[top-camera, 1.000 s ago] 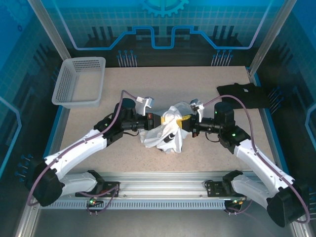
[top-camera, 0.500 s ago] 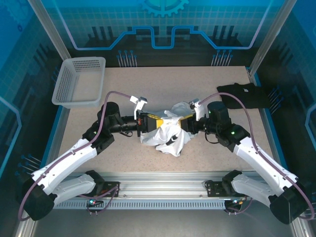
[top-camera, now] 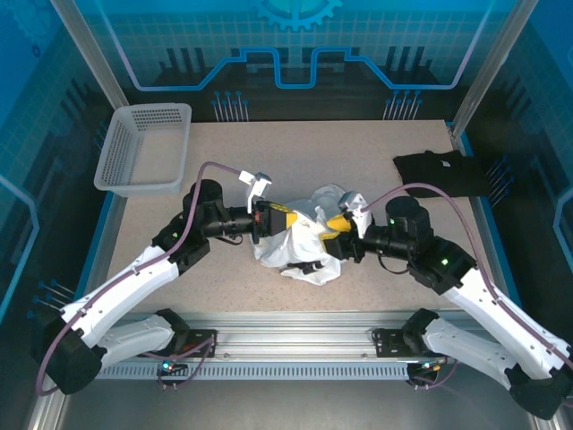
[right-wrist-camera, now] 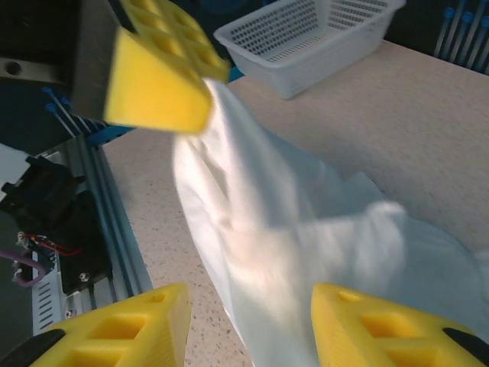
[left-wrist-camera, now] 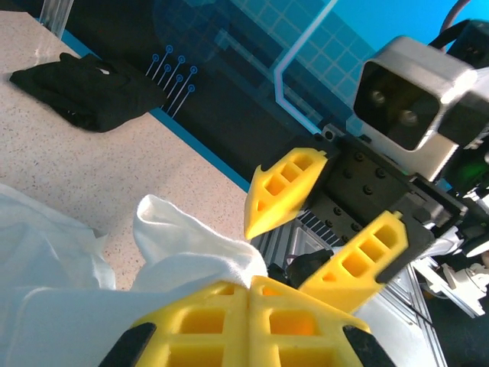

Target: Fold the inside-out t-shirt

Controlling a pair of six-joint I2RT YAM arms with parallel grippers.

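My left arm stretched high over the table point(top-camera: 313, 152), elbow out and forearm level, left gripper point(top-camera: 285, 217) at the left side of the shirt point(top-camera: 304, 242). My right arm mirrored it, right gripper point(top-camera: 338, 224) at the shirt's right side. The shirt hung bunched mid-table between them.

From above, both sets of fingers showed at the cloth. There I saw the basket point(top-camera: 143, 148) beyond the shirt to the left and the black garment point(top-camera: 443, 172) beyond it to the right.

My left wrist view showed my left gripper point(left-wrist-camera: 248, 290) pressed closed on a fold of shirt point(left-wrist-camera: 176, 237). Just past the fold, the right gripper point(left-wrist-camera: 279, 256) stood spread, gripping nothing.

My right wrist view showed the shirt point(right-wrist-camera: 267, 229) hanging as a sheet from the left gripper point(right-wrist-camera: 153, 84), running down between my parted right fingers point(right-wrist-camera: 114, 329).
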